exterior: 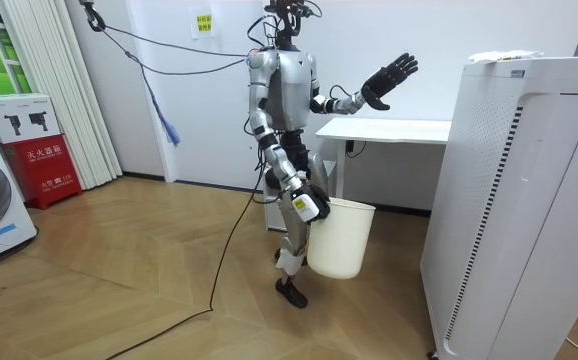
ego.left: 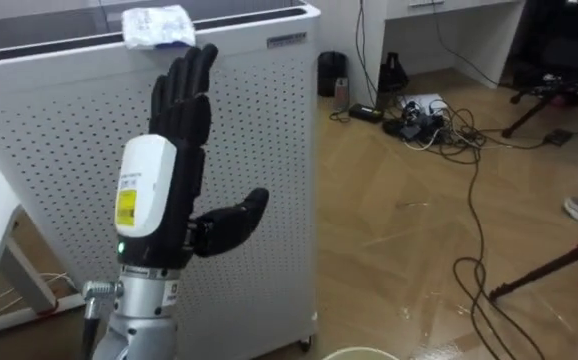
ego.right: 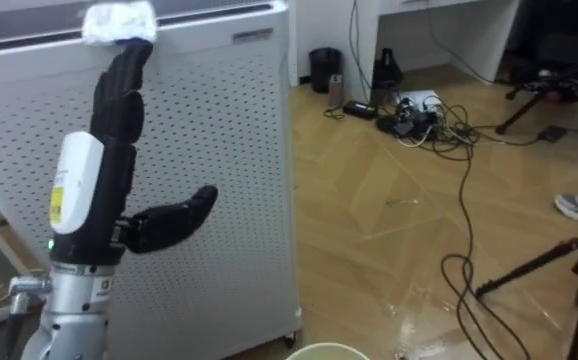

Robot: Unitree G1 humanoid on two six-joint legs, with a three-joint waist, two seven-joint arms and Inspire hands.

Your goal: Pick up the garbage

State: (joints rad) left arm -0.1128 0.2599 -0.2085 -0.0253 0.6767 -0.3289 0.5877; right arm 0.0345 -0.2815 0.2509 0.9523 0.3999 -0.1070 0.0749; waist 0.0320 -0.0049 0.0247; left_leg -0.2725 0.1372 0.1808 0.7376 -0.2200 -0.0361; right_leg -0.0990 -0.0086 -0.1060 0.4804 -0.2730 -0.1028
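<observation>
Left hand (ego.left: 179,120): open, fingers straight, raised short of wrapper (ego.left: 157,26) at cabinet's (ego.left: 259,150) top front edge. Risk: straight fingers could push it back beyond your reach.

Bright, even indoor lighting; pale glare patches on the glossy brown wooden floor (ego.left: 424,295), white perforated metal cabinet (ego.left: 259,120) evenly lit, shadows soft.

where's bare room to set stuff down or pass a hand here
Free: the cabinet's dark top left of the crumpled wrapper, and the floor beside the cabinet. Crowded: cables farther off, and the left hand in front of the wrapper.
</observation>
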